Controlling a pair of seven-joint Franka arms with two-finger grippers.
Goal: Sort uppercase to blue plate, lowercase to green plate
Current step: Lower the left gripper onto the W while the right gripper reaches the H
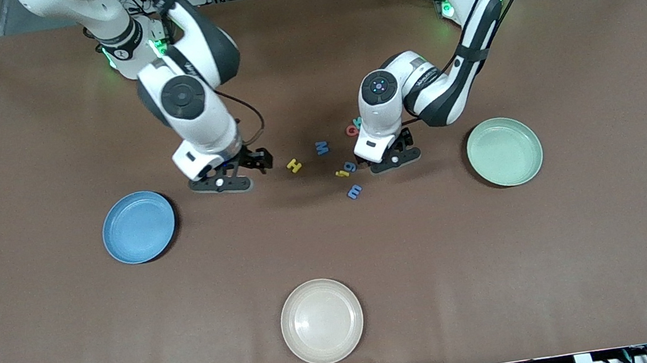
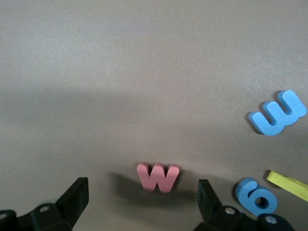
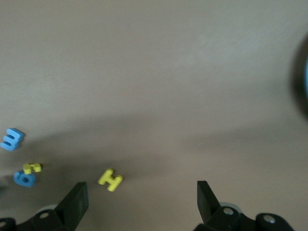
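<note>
Since both plates are still bare, I'd say the sorting hasn't really started — nothing has landed in the blue plate [image 1: 139,227] or the green plate [image 1: 505,151] yet. All the letters I can make out sit in a loose cluster mid-table, between the 2 arms: yellow H [image 1: 294,165], blue M [image 1: 322,148], blue g [image 1: 350,167] with the little yellow i [image 1: 340,173] close to it, blue m [image 1: 354,191] nearest the front camera, and the red Q [image 1: 352,130] plus teal R [image 1: 357,121] half tucked under the left arm. The red w [image 2: 158,177] only shows in the left wrist view, sitting right between that claw's fingers.

Left gripper [image 1: 394,160] hangs low over the w with its jaws spread wide, holding nothing. Right gripper [image 1: 224,181] is over bare table between the blue plate and the H, also spread and empty.

So all 8 letters look left to do, by my count.

Room-wise it's pretty comfy: lots of open brown table around both plates, and each plate sits well in from the edges, toward its own arm's end. The tight spot is the cluster itself — g and i sit close, so grabbing 1 could nudge the other. A cream plate [image 1: 321,321] near the front edge is well out of the way.
</note>
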